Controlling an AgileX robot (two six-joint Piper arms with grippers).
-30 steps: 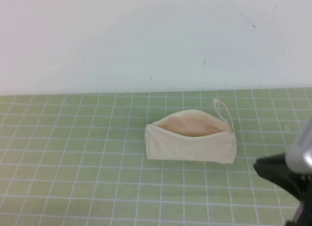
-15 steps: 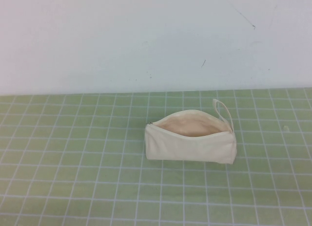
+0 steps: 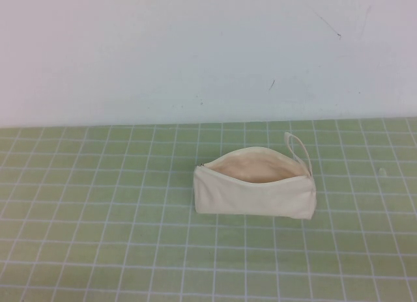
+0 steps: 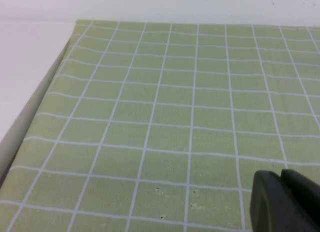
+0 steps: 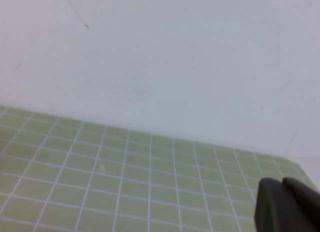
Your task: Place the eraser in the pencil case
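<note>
Though only a dark edge of the left claw (image 4: 286, 203) and of the right claw (image 5: 287, 206) shows, each over bare tabletop (image 3: 98, 237), I cannot tell whether either is spread or pressed together. The pencil case (image 3: 254, 196) lies unzipped, its long axis crosswise, probably nearer the right claw. No eraser shows; perhaps it is inside.
</note>
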